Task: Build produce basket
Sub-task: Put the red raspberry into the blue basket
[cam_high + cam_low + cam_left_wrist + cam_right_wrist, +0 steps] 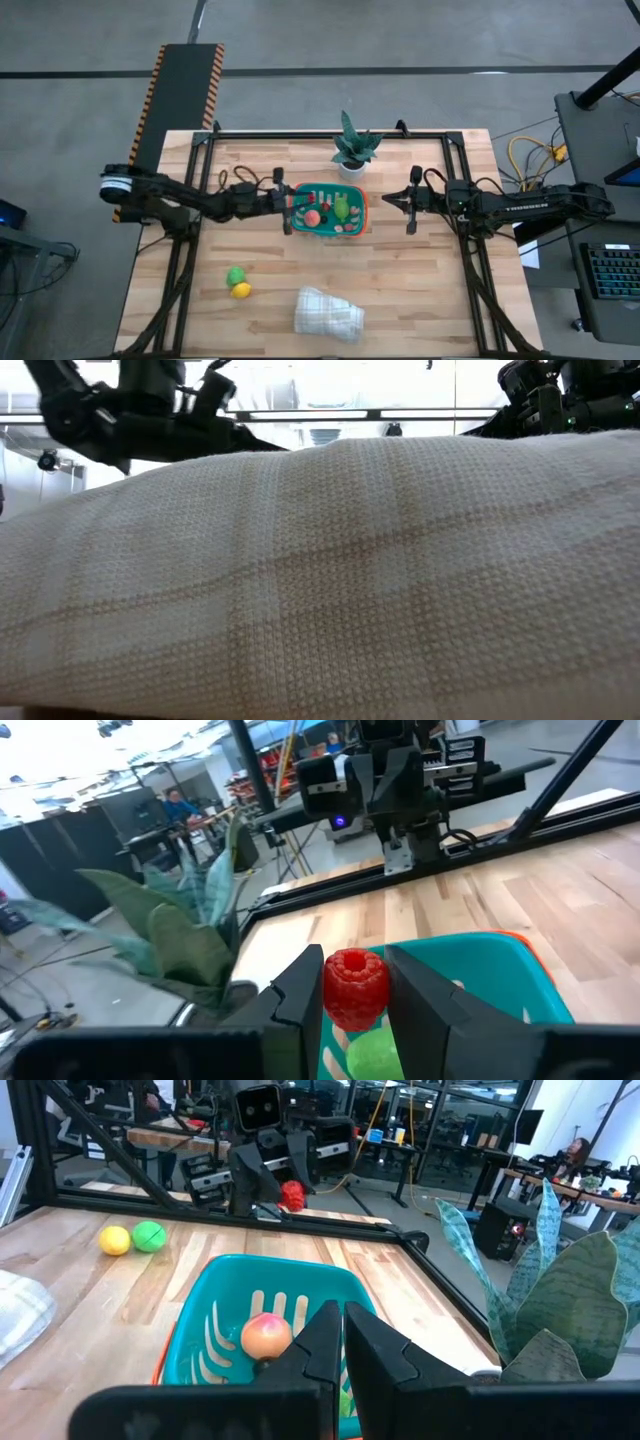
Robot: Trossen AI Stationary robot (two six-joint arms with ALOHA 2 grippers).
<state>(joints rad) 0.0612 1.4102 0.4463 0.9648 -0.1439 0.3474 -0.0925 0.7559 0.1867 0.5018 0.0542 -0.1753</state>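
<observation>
The teal basket (350, 226) with an orange rim stands mid-table and holds a peach-coloured piece (312, 217), a green piece (342, 209) and small pink bits. My left gripper (294, 203) is over the basket's left end, shut on a red raspberry (355, 988). My right gripper (390, 200) hovers just right of the basket, shut and holding nothing; its wrist view looks over the basket (240, 1280) and the peach piece (267, 1337). A green ball (235, 275) and a yellow piece (241, 290) lie on the table near the left front. My left gripper pinches the red raspberry (352, 1005) between its two fingers (305, 995), one finger on each side of the berry. The fingers come about level from the table's left. The raspberry is lifted clear, above the basket's left end (470, 955).
A potted green plant (352, 148) stands just behind the basket. A folded white cloth (328, 312) lies near the front edge and fills the low view (320, 580). A black frame rail (330, 133) runs along the table's far side. People sit in the room beyond.
</observation>
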